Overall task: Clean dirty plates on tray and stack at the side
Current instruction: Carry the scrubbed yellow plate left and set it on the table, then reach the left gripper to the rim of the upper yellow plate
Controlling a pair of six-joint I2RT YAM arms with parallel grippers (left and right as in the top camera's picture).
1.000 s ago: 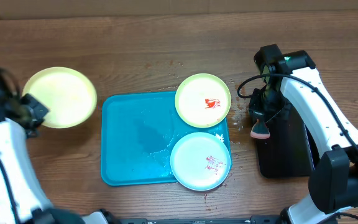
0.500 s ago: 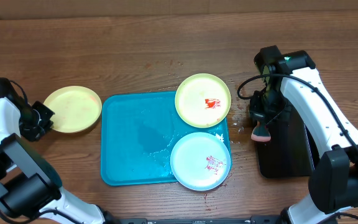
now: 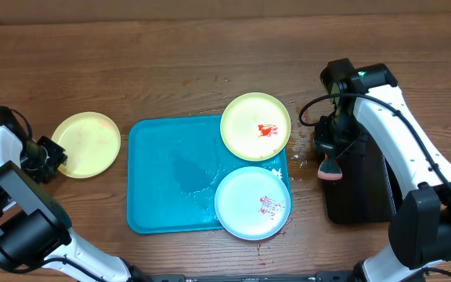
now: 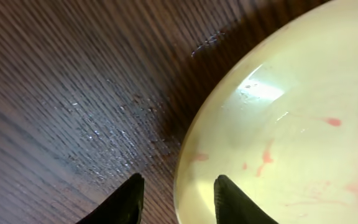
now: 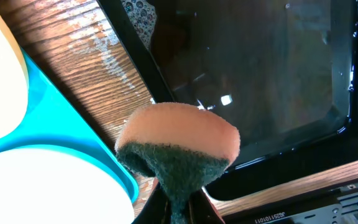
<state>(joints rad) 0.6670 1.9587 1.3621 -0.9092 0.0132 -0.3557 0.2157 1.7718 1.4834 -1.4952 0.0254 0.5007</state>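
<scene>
Left gripper (image 4: 178, 186), only tips visible, part open astride the plate (image 4: 278, 124) rim, unclamped. Right gripper (image 5: 178, 211), largely cut off, pinches a sponge (image 5: 178, 146). The tray (image 3: 171, 172) lies long axis left-right.

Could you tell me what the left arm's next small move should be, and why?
Probably back the left gripper off the side plate: its jaws stand apart astride the rim, the plate lies flat beside the tray, and the green plate and blue plate there show sauce.
</scene>
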